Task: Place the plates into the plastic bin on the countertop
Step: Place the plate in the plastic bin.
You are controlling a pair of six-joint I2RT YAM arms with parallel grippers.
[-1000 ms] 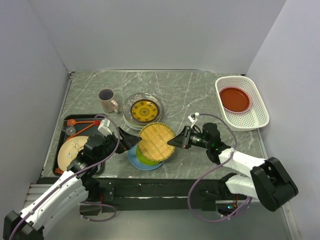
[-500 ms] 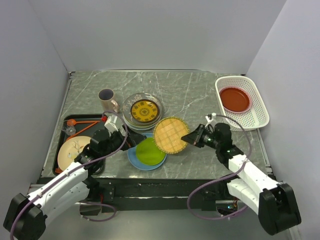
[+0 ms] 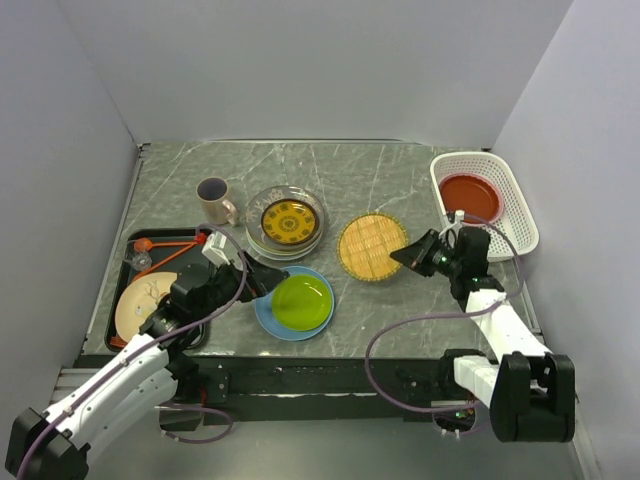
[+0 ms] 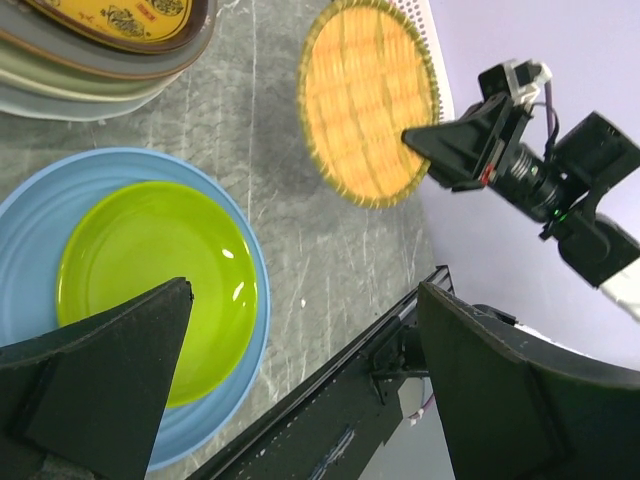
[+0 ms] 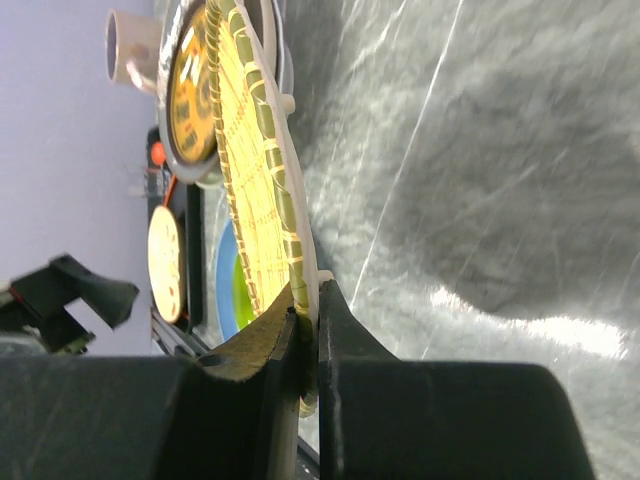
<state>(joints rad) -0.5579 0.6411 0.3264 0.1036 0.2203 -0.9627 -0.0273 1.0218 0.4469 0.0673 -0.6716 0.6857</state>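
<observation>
At two o'clock on the countertop [image 3: 370, 180], the bin [image 3: 495, 243] holds a red plate [image 3: 470, 198]. Right gripper [image 3: 418, 253] pinches the yellow plate [image 3: 372, 247] by its rim at the bin's eight o'clock. Left gripper [image 3: 262, 280], fingers [image 4: 100, 370] spread, hangs by a green plate [image 3: 302, 301] nested in a blue plate [image 3: 266, 318].

The right gripper [image 5: 305, 318] pinches the rim of the yellow-patterned plate [image 5: 255, 190] between its two dark fingers [image 5: 262, 345], which stand nearly together. The plate is seen edge-on and runs straight out from the fingertips. The veined countertop [image 5: 480, 200] spreads away on the fingers' right. On their left, behind the held plate, a green plate [image 5: 241, 293] lies in a blue plate [image 5: 224, 285], with a beige plate [image 5: 163, 262] further left. Farther ahead, a dark plate [image 5: 190, 95] with gold ornament tops a stack, and a mug [image 5: 130, 45] stands beyond it.
</observation>
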